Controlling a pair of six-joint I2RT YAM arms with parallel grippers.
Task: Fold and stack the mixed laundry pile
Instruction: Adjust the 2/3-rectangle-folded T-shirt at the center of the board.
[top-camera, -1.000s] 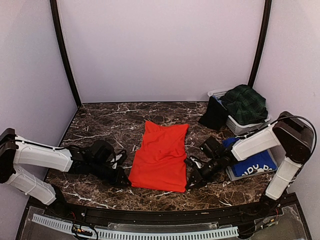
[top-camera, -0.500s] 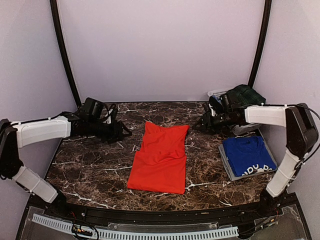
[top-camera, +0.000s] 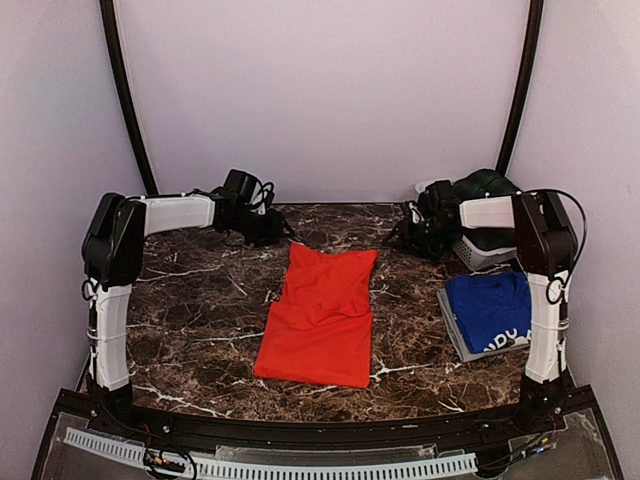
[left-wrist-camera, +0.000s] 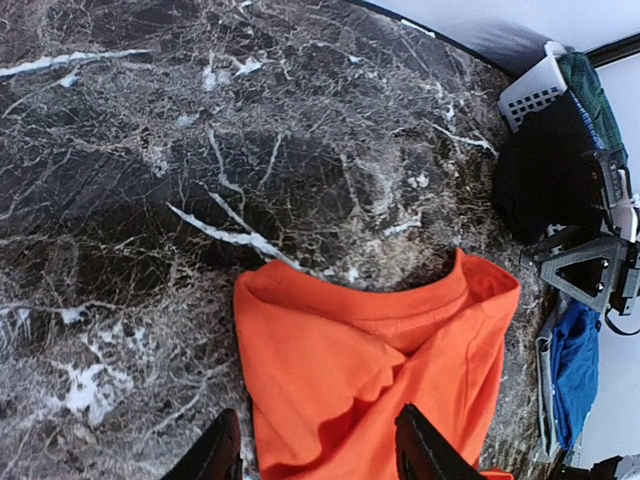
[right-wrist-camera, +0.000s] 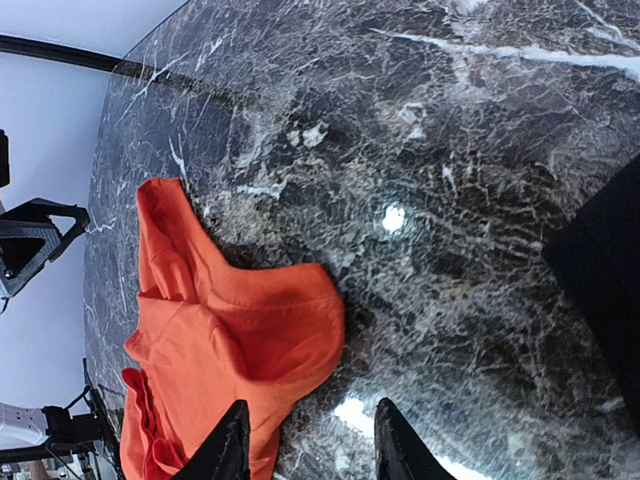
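The red-orange T-shirt (top-camera: 322, 312) lies folded lengthwise in a long strip on the dark marble table (top-camera: 200, 310). My left gripper (top-camera: 270, 232) hovers open at the shirt's far left corner; the left wrist view shows its jaws (left-wrist-camera: 318, 455) spread over the red cloth (left-wrist-camera: 380, 370), holding nothing. My right gripper (top-camera: 406, 234) hangs open by the far right corner, jaws (right-wrist-camera: 310, 440) straddling the shirt's edge (right-wrist-camera: 230, 340), empty. A folded royal blue T-shirt (top-camera: 492, 308) rests on the grey tray (top-camera: 452, 328). The dark green tartan skirt (top-camera: 488, 192) sits in the basket, and a black garment (left-wrist-camera: 545, 180) hangs beside it.
The white slotted basket (top-camera: 478, 254) stands at the back right corner, right behind my right arm. Black frame posts (top-camera: 122, 90) and pale walls close in the back and sides. The table's curved front rail (top-camera: 300, 432) runs along the near edge.
Both grippers were shut at the shirt's near corners a second ago. They have opened, let go, and swung to the far end of the shirt. The shirt lies still.
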